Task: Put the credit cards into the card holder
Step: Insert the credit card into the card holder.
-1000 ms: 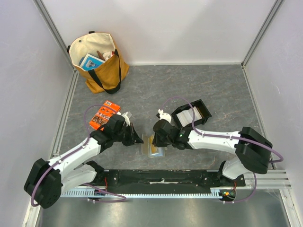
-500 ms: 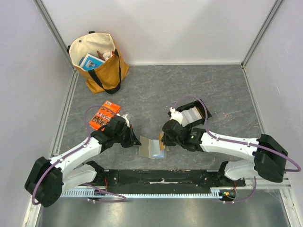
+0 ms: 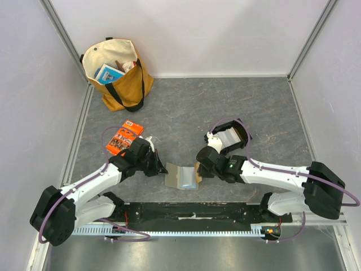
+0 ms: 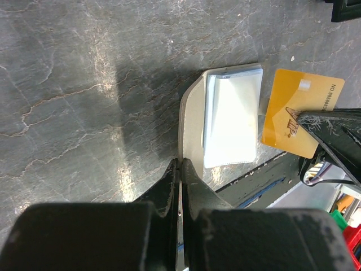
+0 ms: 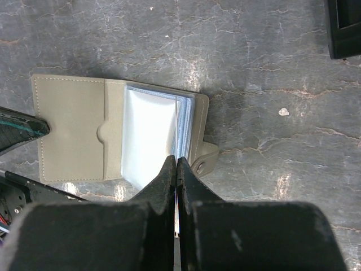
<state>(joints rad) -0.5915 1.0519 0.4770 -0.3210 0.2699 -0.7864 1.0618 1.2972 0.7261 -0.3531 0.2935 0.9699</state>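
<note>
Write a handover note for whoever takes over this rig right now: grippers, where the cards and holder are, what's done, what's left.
Left gripper: shut on the left flap of the card holder, which lies open.
Right gripper: shut on a gold credit card, beside the holder's right edge, not in a sleeve.
More credit cards sit in the black tray.
Done: holder open, one card picked up.
Left: slide that card in, then the rest.
</note>
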